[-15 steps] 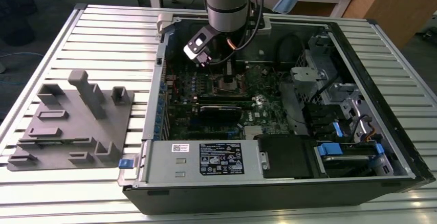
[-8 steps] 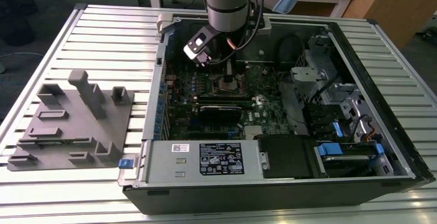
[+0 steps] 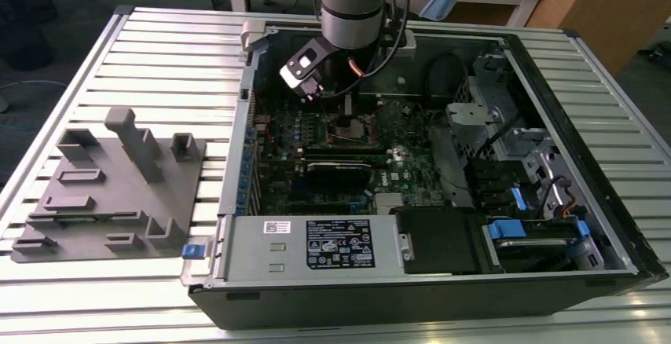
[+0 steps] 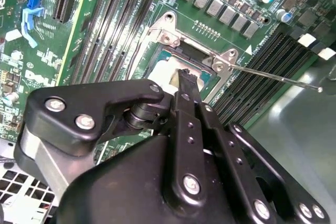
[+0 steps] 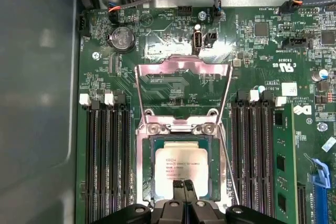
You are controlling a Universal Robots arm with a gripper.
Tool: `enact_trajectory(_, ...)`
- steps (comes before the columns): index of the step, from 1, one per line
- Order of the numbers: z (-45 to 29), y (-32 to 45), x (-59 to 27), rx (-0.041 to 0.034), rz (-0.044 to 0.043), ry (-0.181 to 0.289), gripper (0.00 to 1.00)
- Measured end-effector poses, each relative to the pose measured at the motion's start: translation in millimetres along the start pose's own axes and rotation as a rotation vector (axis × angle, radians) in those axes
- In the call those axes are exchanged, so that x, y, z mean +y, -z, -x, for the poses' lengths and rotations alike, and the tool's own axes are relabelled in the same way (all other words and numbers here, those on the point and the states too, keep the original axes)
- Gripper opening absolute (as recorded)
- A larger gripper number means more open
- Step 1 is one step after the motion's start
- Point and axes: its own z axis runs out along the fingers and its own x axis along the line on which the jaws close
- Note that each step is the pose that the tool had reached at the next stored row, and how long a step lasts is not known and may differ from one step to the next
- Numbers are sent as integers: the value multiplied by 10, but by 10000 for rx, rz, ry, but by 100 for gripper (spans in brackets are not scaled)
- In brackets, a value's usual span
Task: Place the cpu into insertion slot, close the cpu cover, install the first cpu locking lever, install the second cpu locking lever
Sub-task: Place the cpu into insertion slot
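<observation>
The cpu [image 5: 181,163], a silvery square chip, lies flat in the insertion slot [image 5: 143,174] on the green board. The cpu cover [image 5: 184,66], a thin metal frame with a square window, stands open, hinged back from the slot. My gripper [image 5: 183,184] hovers over the chip's near edge with its two black fingers together and nothing between them. In the second wrist view the gripper [image 4: 184,74] points down at the cpu [image 4: 163,69]. One thin wire locking lever [image 4: 273,76] sticks out sideways from the slot, unlatched. In the exterior view the gripper [image 3: 344,112] hangs just above the slot [image 3: 350,130].
Long black memory slots [image 5: 102,156] flank the socket on both sides. The open computer case [image 3: 587,124] walls the board in, with a power supply [image 3: 314,242] at its near edge. A grey fixture block [image 3: 105,187] lies on the slatted table at the exterior view's left.
</observation>
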Motion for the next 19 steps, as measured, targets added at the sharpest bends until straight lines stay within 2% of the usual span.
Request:
enact_trajectory(3, -1, -3, 12, 5, -6, 2, 11)
enact_trajectory(7, -2, -7, 78, 3, -13, 1, 11)
enact_trajectory(12, -2, -44, 85, 2, -13, 0, 11)
enact_trajectory(19, -16, -57, 113, 3, -13, 1, 11)
